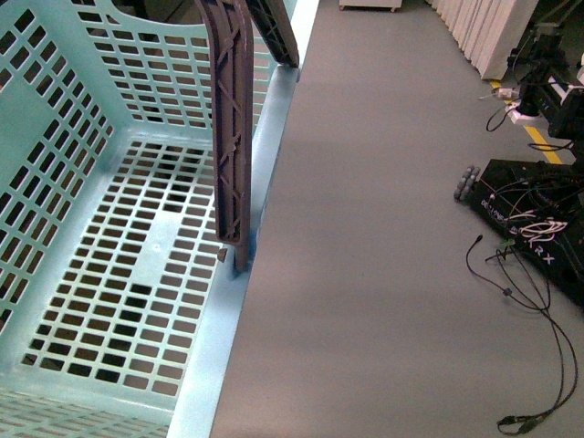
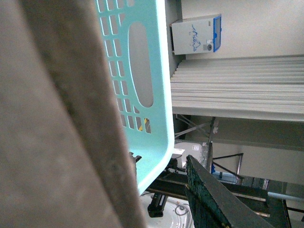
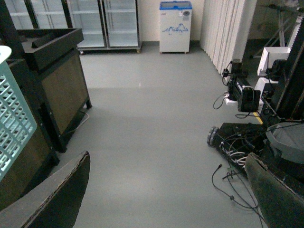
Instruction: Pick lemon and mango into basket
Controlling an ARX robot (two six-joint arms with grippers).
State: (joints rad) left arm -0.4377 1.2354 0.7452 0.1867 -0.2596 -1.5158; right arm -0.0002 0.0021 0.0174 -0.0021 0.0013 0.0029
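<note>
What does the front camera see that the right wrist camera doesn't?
Only the front view looks down into the basket: its slotted bottom, with no fruit showing, and its brown handle. Only the right wrist view shows the right end effector, open, plus glass-door fridges and a white box with a blue lid. Both show the basket, the grey floor and a black base with cables.
</note>
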